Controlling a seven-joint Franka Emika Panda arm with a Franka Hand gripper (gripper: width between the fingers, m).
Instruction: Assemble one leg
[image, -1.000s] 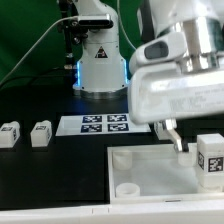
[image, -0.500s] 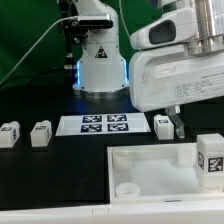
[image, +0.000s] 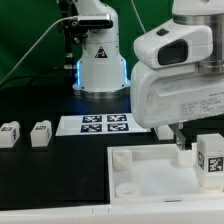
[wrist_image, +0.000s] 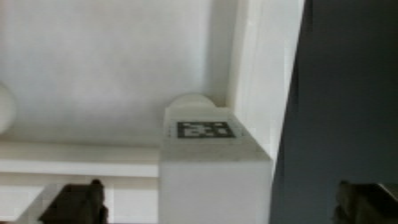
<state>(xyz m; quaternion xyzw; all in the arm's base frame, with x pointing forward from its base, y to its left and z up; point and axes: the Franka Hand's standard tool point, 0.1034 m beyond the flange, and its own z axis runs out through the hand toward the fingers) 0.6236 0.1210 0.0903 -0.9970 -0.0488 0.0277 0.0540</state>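
Note:
My gripper (image: 182, 143) hangs low over the near right corner of the large white square piece (image: 150, 172). In the wrist view my gripper (wrist_image: 222, 200) is open. Its dark fingertips (wrist_image: 80, 203) stand wide on either side of an upright white leg (wrist_image: 206, 140) with a tag on its face, with gaps on both sides. That leg stands at the white piece's edge (wrist_image: 107, 80), next to the dark table. In the exterior view it shows as the tagged white leg at the right.
Two more legs (image: 10, 134) (image: 41, 133) stand on the black table at the exterior view's left. The marker board (image: 95, 124) lies behind the white piece. The robot's base (image: 100, 60) stands at the back. The white piece has a round socket (image: 129, 188) at its near left corner.
The gripper rose about half a second ago and has come back down, a little further to the exterior view's right. A leg seen behind it then is now partly hidden by the hand.

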